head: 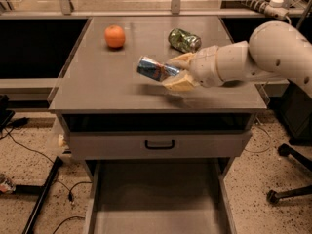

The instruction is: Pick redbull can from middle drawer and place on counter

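Now, gripper (174, 73): over the counter's right half, pinching one end of the can
redbull can (154, 68): sticking out leftward from the fingers, tilted
counter (97, 84): directly beneath
orange (115, 36): beyond, to the left
green can (184, 39): just beyond, on its side
middle drawer (156, 208): below, nearer, pulled open

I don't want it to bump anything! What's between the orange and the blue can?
Only bare counter, seen in the camera view. The pincer holds the redbull can over the counter, nearer the front than the orange.
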Tool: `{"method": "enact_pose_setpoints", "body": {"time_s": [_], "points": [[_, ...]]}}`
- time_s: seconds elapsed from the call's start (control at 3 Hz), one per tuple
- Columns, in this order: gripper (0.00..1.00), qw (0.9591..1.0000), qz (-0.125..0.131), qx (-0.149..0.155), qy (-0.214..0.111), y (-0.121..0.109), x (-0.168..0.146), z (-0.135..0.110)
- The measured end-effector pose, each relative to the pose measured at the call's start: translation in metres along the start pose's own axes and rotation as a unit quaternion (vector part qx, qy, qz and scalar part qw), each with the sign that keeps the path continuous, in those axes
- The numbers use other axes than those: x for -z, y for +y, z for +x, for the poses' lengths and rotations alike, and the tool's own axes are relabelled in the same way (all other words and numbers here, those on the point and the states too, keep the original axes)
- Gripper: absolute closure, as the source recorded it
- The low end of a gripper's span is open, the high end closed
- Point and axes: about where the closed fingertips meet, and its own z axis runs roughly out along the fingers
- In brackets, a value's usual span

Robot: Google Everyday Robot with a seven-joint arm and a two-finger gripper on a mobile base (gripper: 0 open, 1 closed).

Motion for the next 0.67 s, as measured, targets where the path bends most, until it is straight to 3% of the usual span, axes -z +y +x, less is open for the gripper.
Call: {"method": "enact_pose_setpoints", "body": {"time_s": [0.33,0.67], "points": [[1.0,0.9978,0.039,-0.054,-0.004,-0.0161,-0.003,0.0045],[1.0,0.993,0.069,-0.096,0.001,-0.0236,0.001,0.0092]]}}
